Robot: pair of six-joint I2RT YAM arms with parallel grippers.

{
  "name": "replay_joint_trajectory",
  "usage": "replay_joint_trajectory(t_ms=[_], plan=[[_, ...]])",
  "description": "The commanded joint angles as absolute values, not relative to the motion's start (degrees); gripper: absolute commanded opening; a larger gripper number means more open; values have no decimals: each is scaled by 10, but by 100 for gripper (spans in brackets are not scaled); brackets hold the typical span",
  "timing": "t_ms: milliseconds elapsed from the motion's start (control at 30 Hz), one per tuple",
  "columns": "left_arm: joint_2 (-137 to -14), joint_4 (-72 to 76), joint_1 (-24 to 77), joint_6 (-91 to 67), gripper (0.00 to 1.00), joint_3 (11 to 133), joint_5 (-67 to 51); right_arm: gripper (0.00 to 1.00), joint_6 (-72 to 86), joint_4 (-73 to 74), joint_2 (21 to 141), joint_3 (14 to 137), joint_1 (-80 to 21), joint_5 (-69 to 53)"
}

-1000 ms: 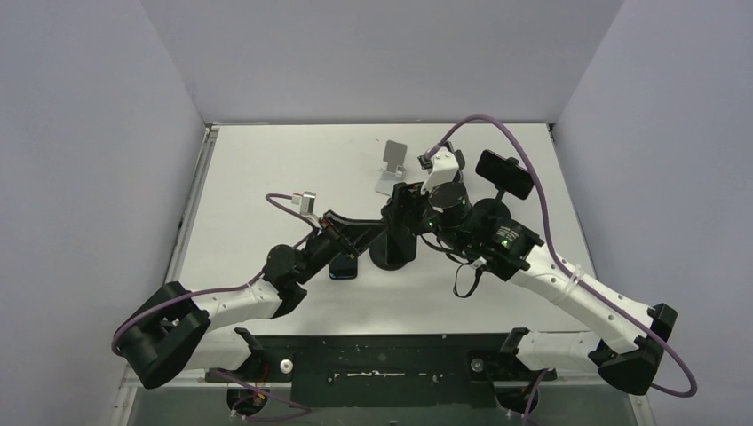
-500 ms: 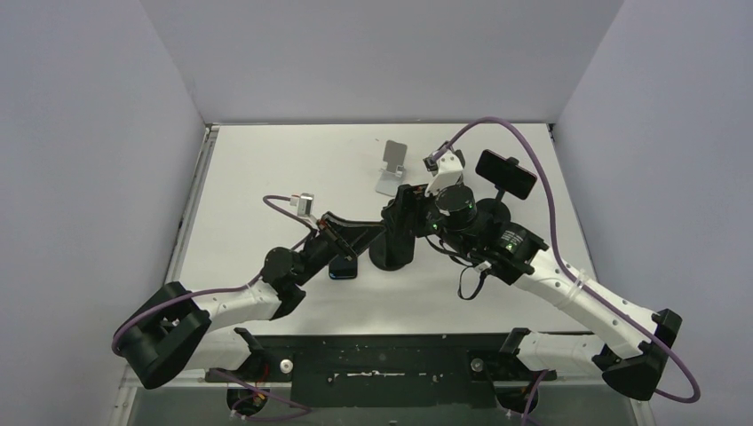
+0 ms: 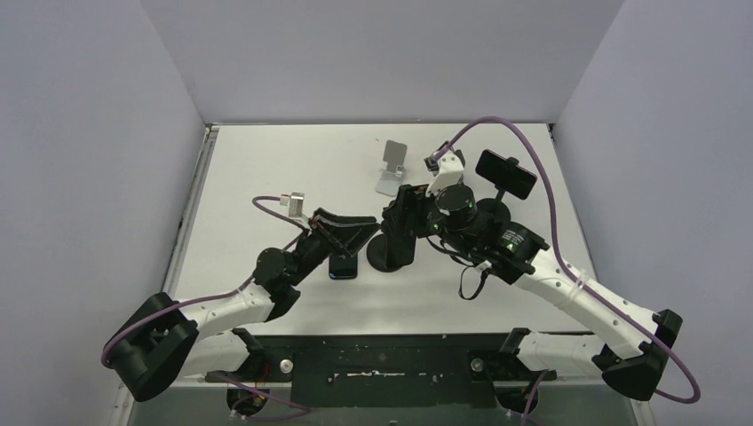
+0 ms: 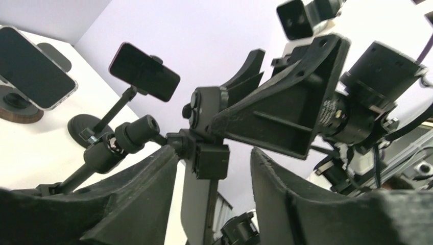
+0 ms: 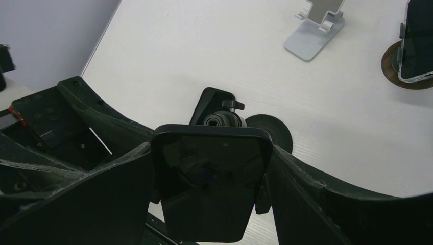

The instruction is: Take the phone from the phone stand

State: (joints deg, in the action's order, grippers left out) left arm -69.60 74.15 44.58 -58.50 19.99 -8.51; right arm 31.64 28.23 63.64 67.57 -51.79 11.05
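Observation:
The phone (image 5: pixel 207 199), black with a glossy screen, stands upright in the clamp of the black phone stand (image 3: pixel 384 259) at mid-table. My right gripper (image 5: pixel 210 153) is shut on the phone, one finger on each long edge. The stand's ball joint (image 5: pixel 222 120) and round base (image 5: pixel 273 131) show behind it. My left gripper (image 4: pixel 213 153) is open beside the stand. Its jaws straddle the clamp block (image 4: pixel 212 161) and the phone's edge (image 4: pixel 196 204) with gaps on both sides. In the top view the left gripper (image 3: pixel 368 232) sits just left of the stand.
A dark flat object (image 3: pixel 342 267) lies on the table under the left gripper. Behind stand a silver stand (image 3: pixel 391 166), a second phone on a black arm stand (image 3: pixel 505 174), and a third phone on a round wooden base (image 5: pixel 416 41). Walls enclose three sides.
My left gripper has opened, its jaws now apart around the stand's clamp, and the left arm has drawn slightly left. The right gripper keeps its hold on the phone.

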Motion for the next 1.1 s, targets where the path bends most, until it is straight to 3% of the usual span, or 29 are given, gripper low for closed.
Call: replay_joint_trajectory(t_ms=[0,200,433,867,1067], plan=[[-643,694,439,-521,57,216,-79,0,324,305,647,703,-516,124],[-606,523,453,-419,64,268,-86,0,324,322,659,720,-517,139],[-578,363,502,-297,66,317,2,0,332,352,682,745,-517,155],[-584,357,520,-264,57,336,33,0,334,356,696,756,-519,155],[-592,372,520,-274,58,339,35,0,335,358,697,754,-519,157]])
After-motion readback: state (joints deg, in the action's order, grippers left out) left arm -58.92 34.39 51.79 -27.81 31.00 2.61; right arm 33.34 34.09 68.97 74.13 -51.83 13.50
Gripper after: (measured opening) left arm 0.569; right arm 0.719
